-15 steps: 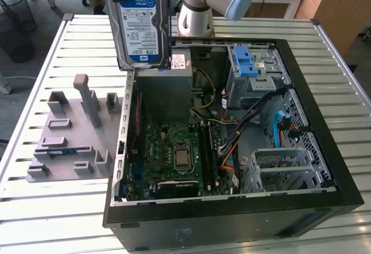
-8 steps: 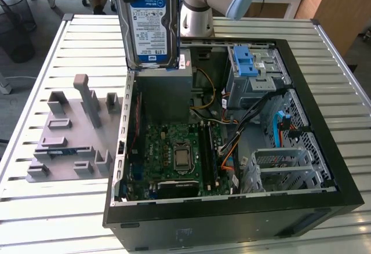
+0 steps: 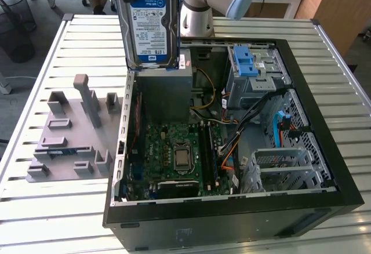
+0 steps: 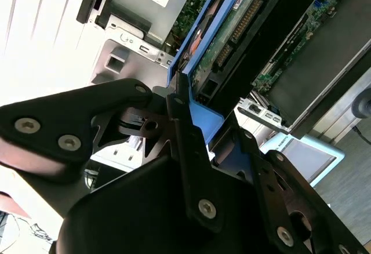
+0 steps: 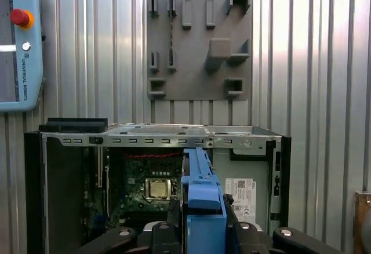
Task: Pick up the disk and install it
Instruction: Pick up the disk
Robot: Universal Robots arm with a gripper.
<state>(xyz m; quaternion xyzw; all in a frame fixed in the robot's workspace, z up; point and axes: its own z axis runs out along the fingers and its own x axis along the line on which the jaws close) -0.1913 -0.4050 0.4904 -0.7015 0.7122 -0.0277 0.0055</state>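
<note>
Gripping the disk [image 3: 149, 25] in the hand [image 4: 208, 115], with the fingers [image 4: 188, 149] closed on either side of its blue carrier bracket, as seen in both wrist views. Holding it upright over the far side of the open computer case [image 3: 324, 167], the white-and-blue label facing the exterior view and the green circuit-board side facing the second wrist view. Hanging close above the grey power supply box [image 3: 163, 91]; cannot tell whether touching it. Looking down into the case: motherboard [image 3: 174, 149] lying in the middle, grey drive cage [image 3: 249, 71] with a blue handle standing toward the exterior view's right. Resting on the slatted tabletop [image 3: 58, 225] beside the case, toward the exterior view's left: a grey fixture plate [image 3: 64, 132].
</note>
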